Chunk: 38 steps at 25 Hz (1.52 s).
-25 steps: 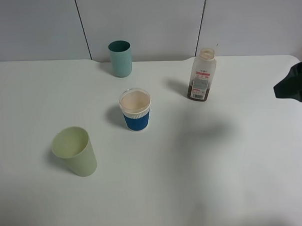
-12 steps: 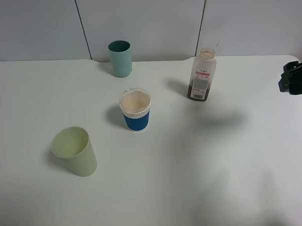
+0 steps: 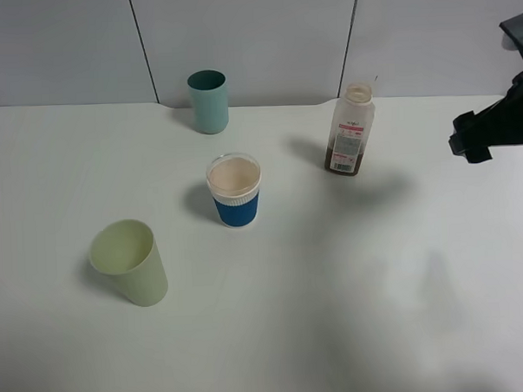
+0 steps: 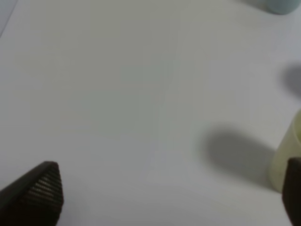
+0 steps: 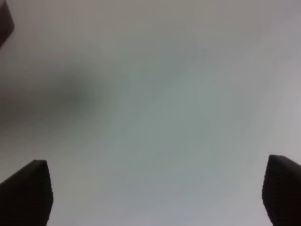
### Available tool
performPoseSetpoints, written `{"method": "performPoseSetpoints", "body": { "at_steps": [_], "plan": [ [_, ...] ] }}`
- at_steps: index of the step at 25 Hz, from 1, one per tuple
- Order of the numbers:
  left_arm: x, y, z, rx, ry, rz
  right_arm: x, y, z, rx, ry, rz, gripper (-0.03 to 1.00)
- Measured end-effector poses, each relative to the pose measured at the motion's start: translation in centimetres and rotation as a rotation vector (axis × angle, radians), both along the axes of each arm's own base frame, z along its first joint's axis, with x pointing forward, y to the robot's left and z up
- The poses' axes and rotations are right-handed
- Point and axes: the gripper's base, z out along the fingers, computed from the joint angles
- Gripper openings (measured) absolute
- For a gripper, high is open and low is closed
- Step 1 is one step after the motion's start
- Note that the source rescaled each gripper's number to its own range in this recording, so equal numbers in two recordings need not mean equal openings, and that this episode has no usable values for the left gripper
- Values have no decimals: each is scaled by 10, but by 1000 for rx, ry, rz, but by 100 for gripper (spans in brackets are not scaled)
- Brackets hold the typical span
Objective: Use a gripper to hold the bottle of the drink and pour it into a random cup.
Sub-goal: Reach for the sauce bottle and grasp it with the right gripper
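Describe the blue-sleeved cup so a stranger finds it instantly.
On the white table, take the middle of three cups, left of the bottle. The cup is short, white, with a blue ribbed sleeve; the teal cup behind and pale green cup in front have none.

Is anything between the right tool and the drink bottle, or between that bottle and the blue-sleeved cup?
Nothing visible. Bare table separates the right tool from the drink bottle, and the bottle from the blue-sleeved cup.

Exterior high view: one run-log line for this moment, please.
right gripper: open, empty | bottle: upright, ungrasped | cup: upright, apart from bottle
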Motion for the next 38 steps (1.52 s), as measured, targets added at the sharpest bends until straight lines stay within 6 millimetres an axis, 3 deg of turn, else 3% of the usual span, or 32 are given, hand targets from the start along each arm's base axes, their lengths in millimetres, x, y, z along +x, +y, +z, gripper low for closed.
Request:
{"method": "performPoseSetpoints", "body": {
  "at_steps": [7,15,19,24,31,38],
  "plan": [
    [0,0,0,0,0,0,20,8,-30,3,44,63,81],
    [0,0,0,-1,0,-1,29,10,-60,-27,140,97,81],
    [0,0,0,-1,0,-1,34,11,-62,-44,104,117,83],
    [0,0,0,-1,0,-1,42,17,-55,47,-18,101,98],
    [0,0,0,-1,0,-1,49,21,-61,162,-49,208,100],
    [0,0,0,-1,0,-1,49,5,-65,77,-26,395,100]
  ]
}}
